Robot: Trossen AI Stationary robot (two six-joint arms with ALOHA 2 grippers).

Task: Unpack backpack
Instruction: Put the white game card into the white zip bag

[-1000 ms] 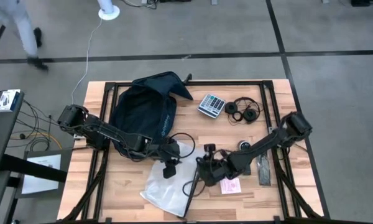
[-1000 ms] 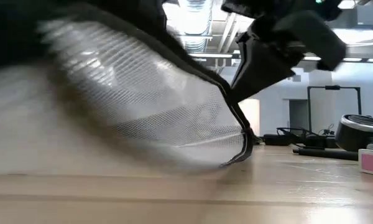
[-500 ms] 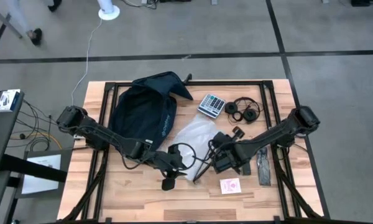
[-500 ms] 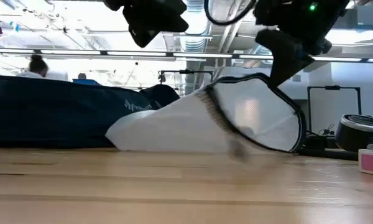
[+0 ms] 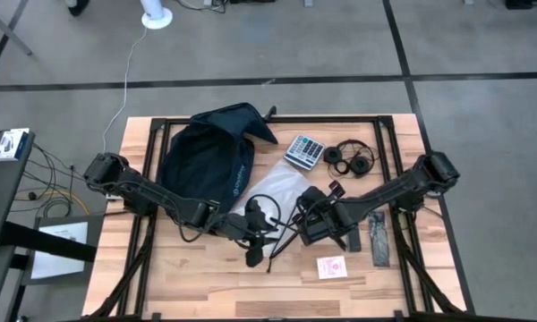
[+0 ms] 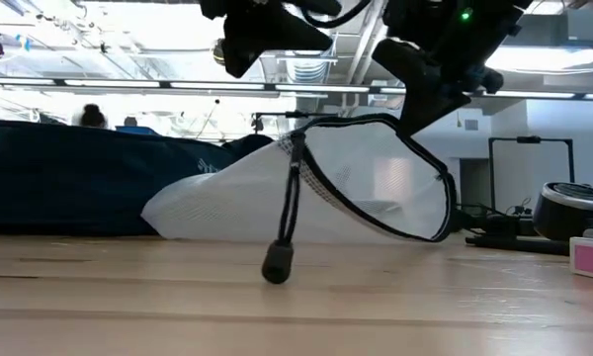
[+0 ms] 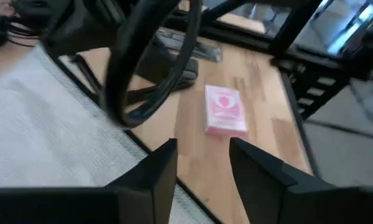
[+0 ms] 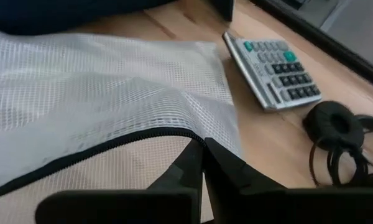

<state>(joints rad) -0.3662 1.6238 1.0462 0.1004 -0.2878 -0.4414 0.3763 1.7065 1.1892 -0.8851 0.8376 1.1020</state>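
Your inventory: large soft dark navy fabric backpack (image 5: 206, 161), lying far-left on the light wooden slatted table (image 5: 197, 286). White mesh zip pouch with black edging (image 8: 81, 93), mid-table just right of the backpack; your right gripper (image 8: 203, 163) pinches its black zip edge, fingers pressed together. Your left gripper (image 7: 202, 165) hovers just left, fingers spread, holding nothing. Right of the pouch: grey calculator (image 5: 304, 151), black headphones (image 5: 352, 159), pink card box (image 5: 332, 267)

Mesh pouch (image 5: 273, 201) and backpack (image 5: 206, 161) crowd centre.
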